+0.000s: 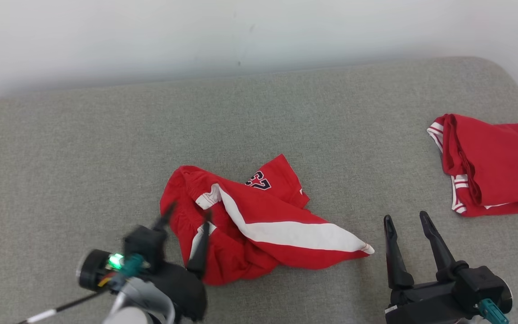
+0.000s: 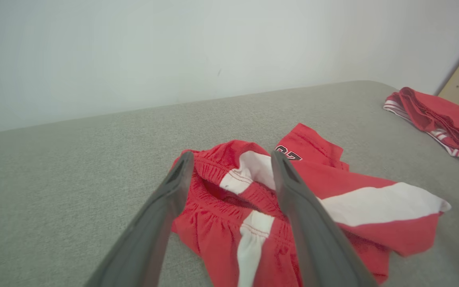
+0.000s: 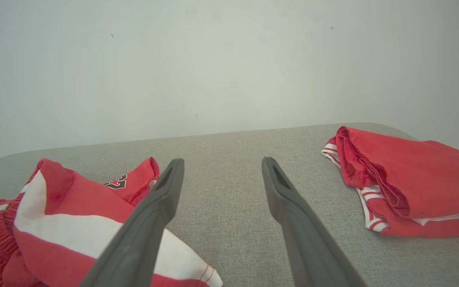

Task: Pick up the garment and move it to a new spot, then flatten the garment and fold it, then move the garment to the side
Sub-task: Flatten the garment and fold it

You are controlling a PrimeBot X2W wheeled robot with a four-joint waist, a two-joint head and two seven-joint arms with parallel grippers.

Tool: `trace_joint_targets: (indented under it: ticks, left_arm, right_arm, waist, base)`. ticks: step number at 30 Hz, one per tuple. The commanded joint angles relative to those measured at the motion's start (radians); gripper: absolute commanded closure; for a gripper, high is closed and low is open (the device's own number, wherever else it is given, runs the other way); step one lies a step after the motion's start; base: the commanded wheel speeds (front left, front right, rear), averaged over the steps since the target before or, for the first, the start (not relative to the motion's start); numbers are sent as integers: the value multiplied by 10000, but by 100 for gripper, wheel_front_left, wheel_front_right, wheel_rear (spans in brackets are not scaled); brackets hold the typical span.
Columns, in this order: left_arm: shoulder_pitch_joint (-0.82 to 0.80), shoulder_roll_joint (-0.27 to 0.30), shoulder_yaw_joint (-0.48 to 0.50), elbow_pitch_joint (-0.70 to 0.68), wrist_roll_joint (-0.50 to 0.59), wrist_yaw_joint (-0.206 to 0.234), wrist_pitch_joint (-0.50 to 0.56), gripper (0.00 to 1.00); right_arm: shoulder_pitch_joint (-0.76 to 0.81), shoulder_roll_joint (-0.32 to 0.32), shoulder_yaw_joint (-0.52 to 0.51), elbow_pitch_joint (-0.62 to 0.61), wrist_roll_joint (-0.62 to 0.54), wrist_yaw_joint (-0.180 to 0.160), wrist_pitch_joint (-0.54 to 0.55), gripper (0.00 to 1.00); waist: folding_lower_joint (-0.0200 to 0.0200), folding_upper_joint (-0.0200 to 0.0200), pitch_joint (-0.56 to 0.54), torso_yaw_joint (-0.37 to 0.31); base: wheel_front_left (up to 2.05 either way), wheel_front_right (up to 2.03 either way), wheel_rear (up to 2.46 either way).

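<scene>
Two dark fingers of the left gripper (image 1: 189, 210) stand apart over the waistband of the red garment (image 1: 259, 225), perhaps brushing it; blur hides any contact. The garment lies crumpled mid-bench (image 1: 61, 148), toward the front edge. The right gripper (image 1: 406, 219), fingers spread, holds nothing beside its white-striped end. A folded red bundle (image 1: 493, 166) sits at the right edge.
</scene>
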Motion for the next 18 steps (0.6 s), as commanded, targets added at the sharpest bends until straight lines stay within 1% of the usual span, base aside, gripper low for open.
trace_joint_targets:
  ticks: [1, 4, 8, 10, 13, 16, 18]
  left_arm:
    - [134, 73, -175, -131, 109, -91, 143, 0]
    - [215, 259, -787, -298, 506, -244, 706, 0]
    - [140, 325, -1487, -240, 881, -408, 1389, 0]
    - [11, 375, -1729, -79, 1119, -457, 1581, 0]
    - [-106, 284, -1979, 253, 1287, -508, 1657, 0]
    - [-247, 138, -2086, 598, 1440, -408, 1583, 0]
    - [-320, 43, -2155, 986, 1606, -221, 1639, 1]
  right_arm:
    - [49, 30, 23, -13, -43, -25, -1, 0]
    - [23, 30, 55, -1, -45, -25, 22, 0]
    - [7, 30, 93, 27, -24, -25, 22, 0]
    - [32, 30, 105, 22, 1, -25, 19, 0]
    - [40, 30, 115, 24, 26, -25, 11, 0]
    - [40, 29, 116, 33, 43, -25, 4, 0]
    - [38, 32, 114, 31, 50, -25, 2, 0]
  waist:
    - [1, 0, -61, 39]
    - [1, 0, -115, 15]
    - [1, 0, -159, -61]
    - [1, 0, -157, -101]
    - [1, 0, -157, -159]
    - [1, 0, -161, -215]
    - [1, 0, -165, -253]
  base:
    - [0, 0, 0]
    - [0, 0, 0]
    - [0, 0, 0]
    - [0, 0, 0]
    - [0, 0, 0]
    - [0, 0, 0]
    - [0, 0, 0]
